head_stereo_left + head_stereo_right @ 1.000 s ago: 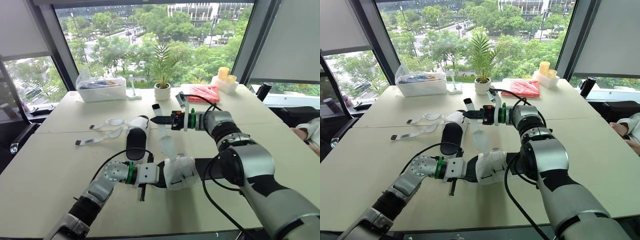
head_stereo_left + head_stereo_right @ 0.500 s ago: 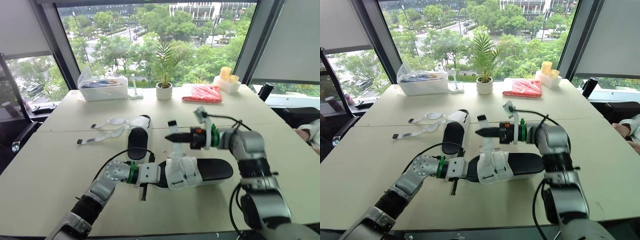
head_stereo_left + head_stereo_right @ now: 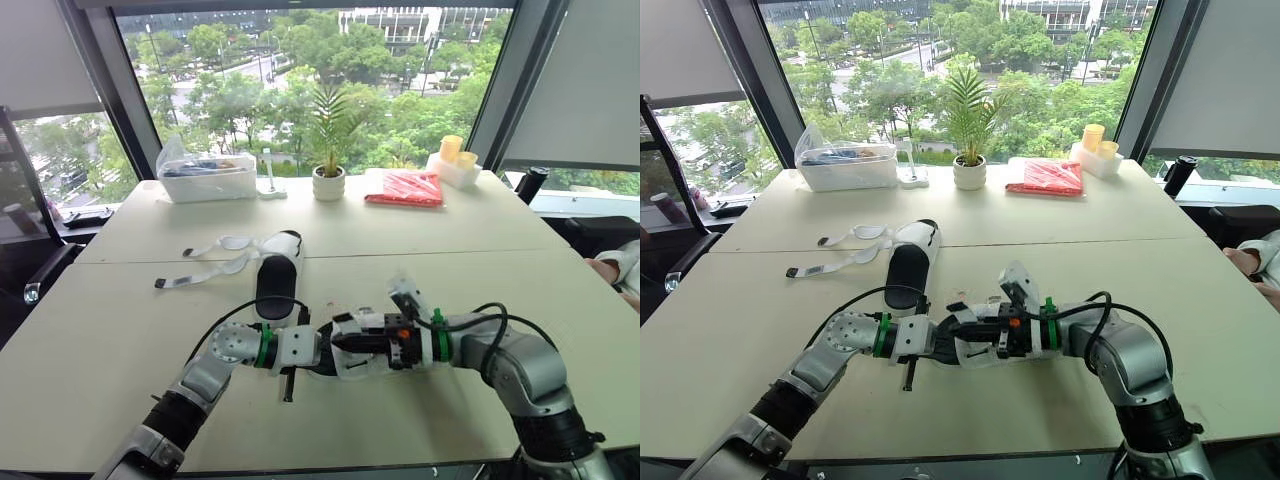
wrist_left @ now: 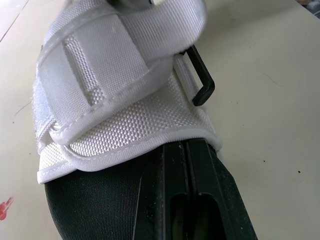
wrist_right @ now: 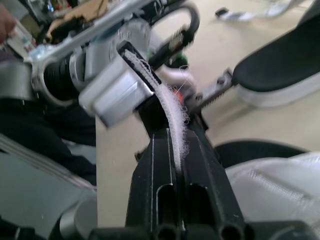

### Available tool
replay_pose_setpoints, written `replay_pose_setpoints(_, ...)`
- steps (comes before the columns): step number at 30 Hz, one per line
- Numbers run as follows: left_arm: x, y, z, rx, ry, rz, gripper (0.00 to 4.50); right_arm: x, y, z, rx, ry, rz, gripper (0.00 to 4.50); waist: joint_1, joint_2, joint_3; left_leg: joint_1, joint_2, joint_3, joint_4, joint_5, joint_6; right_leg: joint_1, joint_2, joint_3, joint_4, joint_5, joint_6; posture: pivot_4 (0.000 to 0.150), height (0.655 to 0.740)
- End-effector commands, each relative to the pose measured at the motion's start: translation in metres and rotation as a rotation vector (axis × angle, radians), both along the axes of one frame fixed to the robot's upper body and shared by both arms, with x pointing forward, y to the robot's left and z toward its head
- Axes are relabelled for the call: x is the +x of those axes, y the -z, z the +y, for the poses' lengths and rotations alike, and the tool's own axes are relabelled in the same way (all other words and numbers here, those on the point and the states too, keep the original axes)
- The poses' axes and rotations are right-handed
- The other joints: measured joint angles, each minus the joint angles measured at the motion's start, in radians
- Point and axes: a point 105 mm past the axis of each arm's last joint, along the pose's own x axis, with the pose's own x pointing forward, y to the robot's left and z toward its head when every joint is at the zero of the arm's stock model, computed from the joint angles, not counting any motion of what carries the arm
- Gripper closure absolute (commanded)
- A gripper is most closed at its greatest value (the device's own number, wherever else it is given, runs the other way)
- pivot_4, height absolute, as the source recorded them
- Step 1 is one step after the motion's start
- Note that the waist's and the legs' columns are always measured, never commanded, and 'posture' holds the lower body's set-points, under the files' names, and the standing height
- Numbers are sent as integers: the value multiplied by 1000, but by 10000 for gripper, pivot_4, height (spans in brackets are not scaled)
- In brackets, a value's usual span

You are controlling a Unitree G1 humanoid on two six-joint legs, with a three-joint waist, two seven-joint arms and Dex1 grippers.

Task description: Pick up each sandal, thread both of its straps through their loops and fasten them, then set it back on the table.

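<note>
The near sandal (image 3: pixel 350 366), black sole with white straps, lies on the table (image 3: pixel 120 330) in front of me. My left gripper (image 3: pixel 316 352) is shut at its toe end; in the left wrist view the fingers (image 4: pixel 187 170) lie closed over the black sole below a folded white strap (image 4: pixel 120 75) and a black loop (image 4: pixel 202 82). My right gripper (image 3: pixel 338 340) is low over the sandal, shut on the fuzzy end of a white strap (image 5: pixel 173 112), close to the left gripper. The second sandal (image 3: pixel 276 272) lies farther back, its loose straps (image 3: pixel 205 257) spread out to the left.
At the far edge stand a clear plastic box (image 3: pixel 205 178), a potted plant (image 3: pixel 327 180), a red packet (image 3: pixel 405 187) and yellow cups (image 3: pixel 450 158). A person's sleeve (image 3: pixel 620 262) shows at the right edge. A black cable (image 3: pixel 235 315) loops over my left arm.
My right gripper has come down and toward me with the strap, from raised over the table's middle to low on the sandal by the left gripper. The left gripper has stayed put.
</note>
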Motion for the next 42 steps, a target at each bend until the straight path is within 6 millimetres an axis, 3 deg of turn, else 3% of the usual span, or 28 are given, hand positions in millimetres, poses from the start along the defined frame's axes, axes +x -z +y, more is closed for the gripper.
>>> replay_pose_setpoints(1,-30,64,9,194,38,208,45000,-13,-11,-5,-21,-69,-68,25694,4,0,0,0,0,0,0,0,0,0,0,0,0,0,0,1500,7400)
replay_pose_setpoints(6,-29,63,8,193,41,208,45000,-42,-5,-28,-149,-179,-70,319,19,-2,0,0,0,0,0,-1,1,0,0,0,-1,-1,2,1500,7400)
replay_pose_setpoints(11,-29,63,7,190,43,212,45000,-68,4,-53,-261,-235,-21,319,23,-4,0,-1,1,1,0,-1,2,1,-1,-1,-1,-3,0,1500,7400)
replay_pose_setpoints(16,-29,65,6,187,44,214,45000,-52,10,-67,-244,-73,138,319,22,-7,-3,-1,1,1,1,-2,1,2,-1,0,-2,-4,0,1500,7400)
replay_pose_setpoints(20,-29,67,7,191,46,213,45000,-36,11,-61,-155,66,331,319,23,-8,-4,-1,1,1,1,-2,2,2,-1,0,-3,-4,-1,1500,7400)
replay_pose_setpoints(26,-30,70,7,191,49,214,45000,-34,22,-48,-118,135,555,319,26,-8,-4,-2,1,1,1,-2,4,1,-2,-1,-5,-4,-1,1500,7400)
replay_pose_setpoints(33,-31,71,6,189,53,216,45000,-34,30,-27,-80,156,614,319,24,-8,-6,-2,0,1,1,-3,5,2,-2,-1,-5,-4,0,1500,7400)
replay_pose_setpoints(41,-33,70,6,185,49,220,45000,-23,37,-18,-13,217,661,319,24,-8,-6,-2,0,1,1,-3,5,2,-2,-1,-5,-4,0,1500,7400)
replay_pose_setpoints(42,-33,70,6,185,48,220,45000,-24,38,-17,-17,212,665,2617,24,-8,-7,-1,0,1,1,-3,5,2,-2,-1,-5,-4,0,1500,7400)
